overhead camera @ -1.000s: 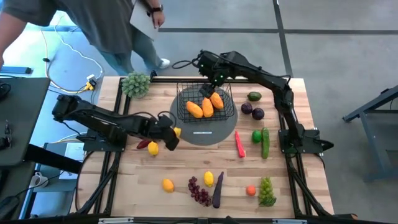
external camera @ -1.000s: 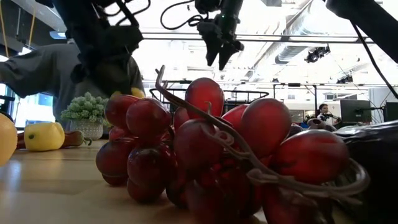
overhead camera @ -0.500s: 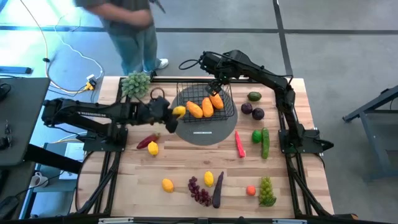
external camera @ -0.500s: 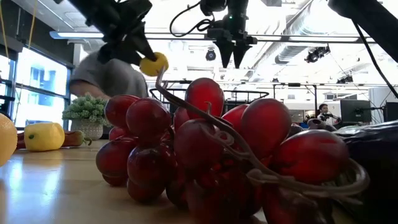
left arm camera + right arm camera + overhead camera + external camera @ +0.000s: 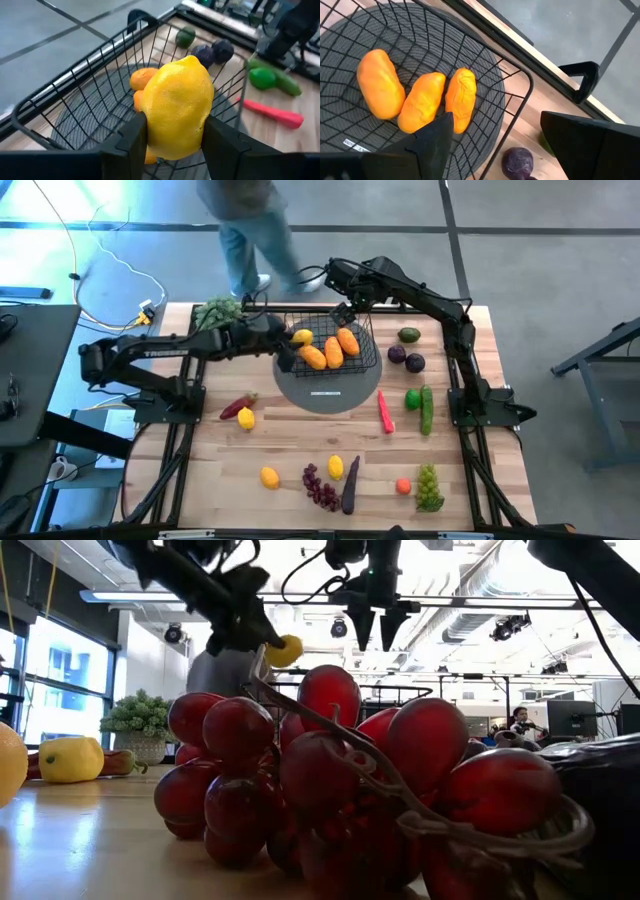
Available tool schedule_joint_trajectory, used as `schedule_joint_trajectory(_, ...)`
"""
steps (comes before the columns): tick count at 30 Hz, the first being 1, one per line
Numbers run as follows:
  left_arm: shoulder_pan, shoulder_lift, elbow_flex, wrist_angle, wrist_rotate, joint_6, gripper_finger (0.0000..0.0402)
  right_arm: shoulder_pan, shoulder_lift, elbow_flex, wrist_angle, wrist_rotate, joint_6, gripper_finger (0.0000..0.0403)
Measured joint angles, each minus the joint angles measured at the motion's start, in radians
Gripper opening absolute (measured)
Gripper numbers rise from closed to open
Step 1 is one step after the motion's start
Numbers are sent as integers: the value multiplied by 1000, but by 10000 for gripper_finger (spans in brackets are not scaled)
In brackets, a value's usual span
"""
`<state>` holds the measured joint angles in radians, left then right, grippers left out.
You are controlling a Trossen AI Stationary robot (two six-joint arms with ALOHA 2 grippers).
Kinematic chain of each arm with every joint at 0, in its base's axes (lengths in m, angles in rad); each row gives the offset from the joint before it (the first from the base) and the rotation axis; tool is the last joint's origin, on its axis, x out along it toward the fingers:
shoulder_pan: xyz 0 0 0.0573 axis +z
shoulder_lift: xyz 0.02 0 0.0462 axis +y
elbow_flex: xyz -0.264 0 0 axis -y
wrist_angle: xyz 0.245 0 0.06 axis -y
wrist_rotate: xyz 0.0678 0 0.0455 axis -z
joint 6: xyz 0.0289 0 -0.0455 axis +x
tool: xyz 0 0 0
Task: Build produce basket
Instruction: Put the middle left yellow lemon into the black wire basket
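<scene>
The black wire basket (image 5: 331,346) stands on a round grey disc and holds three orange mangoes (image 5: 330,350), also plain in the right wrist view (image 5: 420,100). My left gripper (image 5: 292,340) hangs over the basket's left rim, shut on a yellow lemon (image 5: 177,107), which the low view shows in the air (image 5: 283,648). My right gripper (image 5: 345,306) hovers open above the basket's far right part (image 5: 495,145), fingers pointing down (image 5: 380,628), touching nothing. More produce lies scattered on the table. My left gripper pinches the lemon's lower half (image 5: 150,135) between its two fingers, one on each side. The fingers come slanting down from the table's left side. The lemon is lifted clear, above the basket's left wall (image 5: 85,90).
Dark plums (image 5: 406,358), avocado (image 5: 409,334), lime (image 5: 412,398), cucumber (image 5: 427,409) and red pepper (image 5: 385,413) lie right of the disc (image 5: 330,392). Lemons (image 5: 246,418), grapes (image 5: 320,486) and eggplant (image 5: 350,484) lie nearer. A leafy bunch (image 5: 218,313) stands far left; a person (image 5: 250,220) walks beyond.
My left gripper has carried the lemon up from beside the disc's left edge, toward the far edge and the right, until it is over the basket's left rim. The person beyond the table has walked toward the right.
</scene>
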<state>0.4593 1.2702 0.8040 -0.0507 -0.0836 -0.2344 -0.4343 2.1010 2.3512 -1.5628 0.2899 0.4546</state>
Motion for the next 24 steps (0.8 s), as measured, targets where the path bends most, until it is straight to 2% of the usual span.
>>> schedule_joint_trajectory(6, 45, 90, 0, 2, 98, 87, 152, 0, 0, 0, 3, 28, 44, 281)
schedule_joint_trajectory(11, 49, 148, 0, 2, 155, 99, 166, 0, 0, 0, 2, 36, 46, 281)
schedule_joint_trajectory(17, 49, 178, 0, 3, 161, 115, 188, -2, 0, 0, 2, 55, 43, 281)
schedule_joint_trajectory(24, 49, 180, 0, 3, 147, 103, 233, -19, 0, 0, -8, 59, 13, 281)
